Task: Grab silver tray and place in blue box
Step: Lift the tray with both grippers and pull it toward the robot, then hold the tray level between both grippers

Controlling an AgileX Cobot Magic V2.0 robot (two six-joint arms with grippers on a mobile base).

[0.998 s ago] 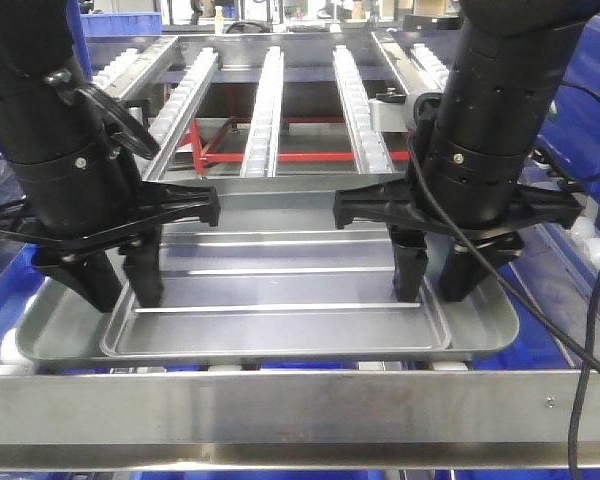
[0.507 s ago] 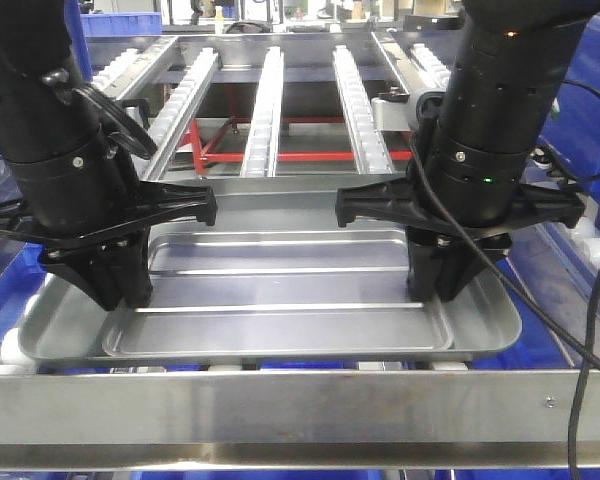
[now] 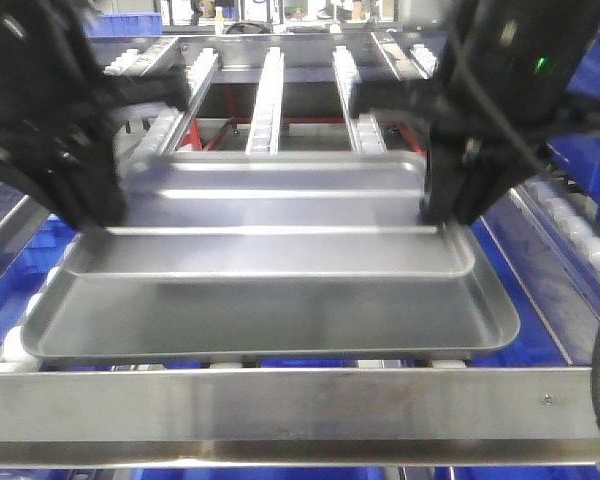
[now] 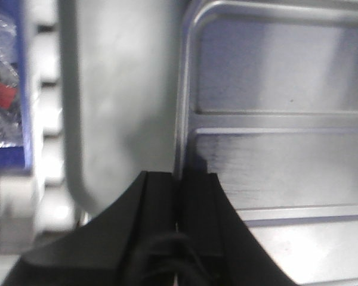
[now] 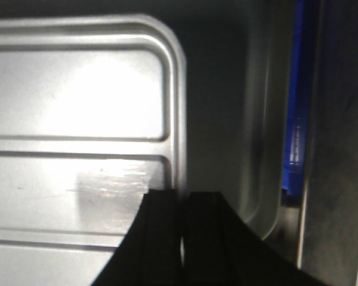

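Found the silver tray (image 3: 270,215) held above a second, wider tray (image 3: 280,330) that lay on the roller rack (image 3: 267,95). Noted smooth, dull-shining sheet metal, a shallow rectangular pan with rounded corners, a raised rolled rim and two long straight ridges pressed into the base. Noted a faintly brushed, scuffed patch on the base near each grip in the wrist views.

Saw its open face turned up and its long axis running left to right across the front view, ridges parallel to that axis, one long edge toward the camera and the other toward the far rails. Could not judge any tilt through the motion blur.

Found the left gripper (image 4: 179,182) closed on the tray's left short rim, black fingers pressed together with the rim's edge between them, one inside the pan and one outside. Found the right gripper (image 5: 182,199) clamped the same way on the right short rim, about midway between the corners.

Made out white plastic rollers in metal rails behind, a flat steel bar (image 3: 280,400) across the front, and blue plastic (image 3: 545,265) beside the rack.
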